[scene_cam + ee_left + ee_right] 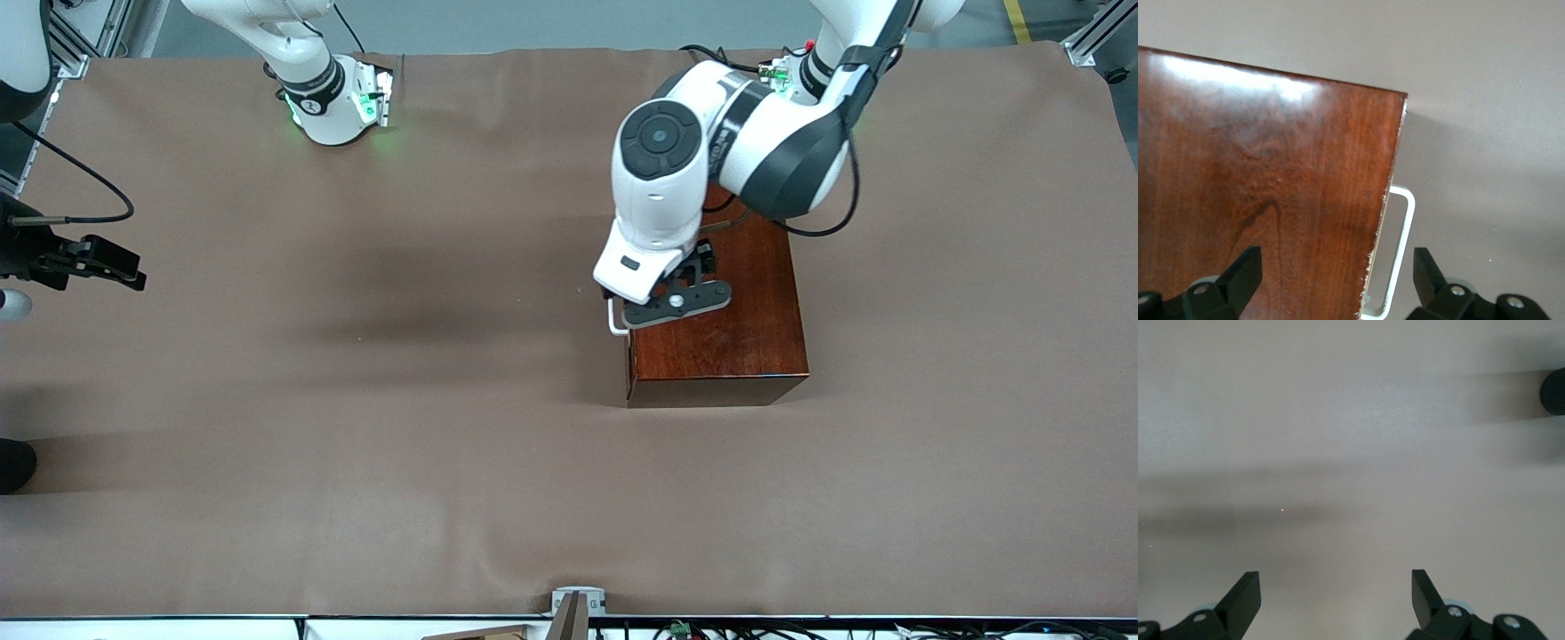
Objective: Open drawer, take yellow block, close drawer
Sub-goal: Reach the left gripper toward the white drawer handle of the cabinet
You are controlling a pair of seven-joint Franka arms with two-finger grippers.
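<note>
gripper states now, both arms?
Left gripper: open, over the wooden box edge by the drawer handle, holding nothing.
Right gripper: open, empty, waiting.

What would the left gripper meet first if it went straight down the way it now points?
Likely the wooden box's top edge and the drawer's white handle, which lie between the open left gripper's fingers; depth is unclear.

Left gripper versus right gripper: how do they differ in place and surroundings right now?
The left gripper hangs over the wooden box, at the drawer's white handle; the right gripper waits over bare table at the right arm's end. The left has the handle between its fingers; the right has nothing. Both are open.
</note>
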